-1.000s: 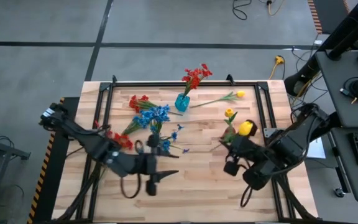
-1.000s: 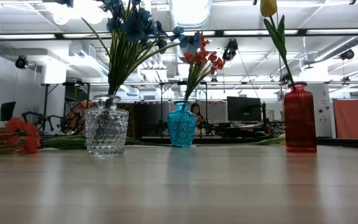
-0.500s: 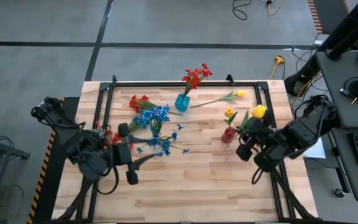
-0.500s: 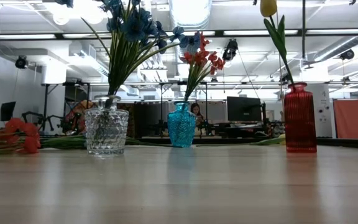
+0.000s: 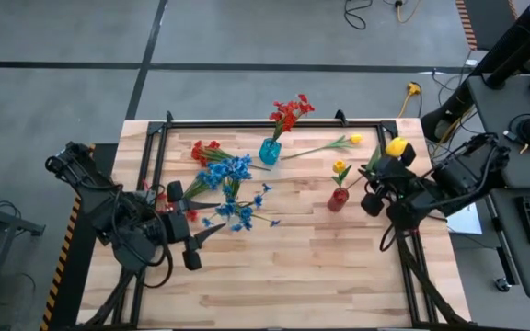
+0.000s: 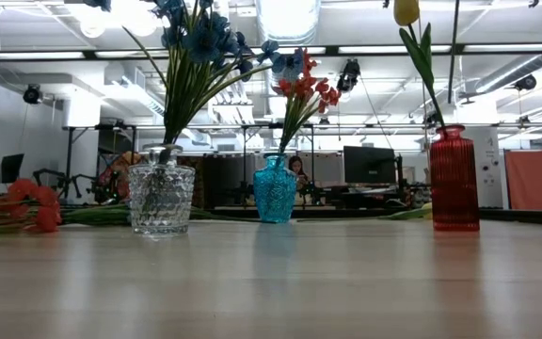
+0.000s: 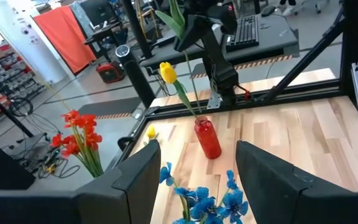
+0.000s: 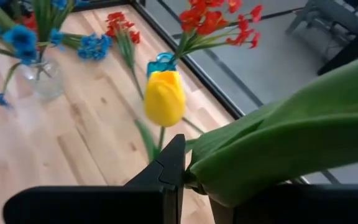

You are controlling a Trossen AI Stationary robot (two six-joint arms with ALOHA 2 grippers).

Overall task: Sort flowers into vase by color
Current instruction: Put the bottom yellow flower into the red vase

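The right gripper (image 5: 382,176), clamped on a yellow tulip (image 5: 396,147) held just right of the red vase (image 5: 338,199), could clip the vase's own yellow bloom or tip it, while the left gripper (image 5: 184,241) waits spread open at near left.

The high view looks down at a slant on the whole bench (image 5: 274,276) and both arms. The low view sits at bench-top height, facing level across the surface into the room, close to three vases. Both views share the red vase (image 6: 454,179) and the teal vase (image 6: 275,188). Each wrist view looks forward past its own arm's fingers; the left wrist view also takes in the red vase.
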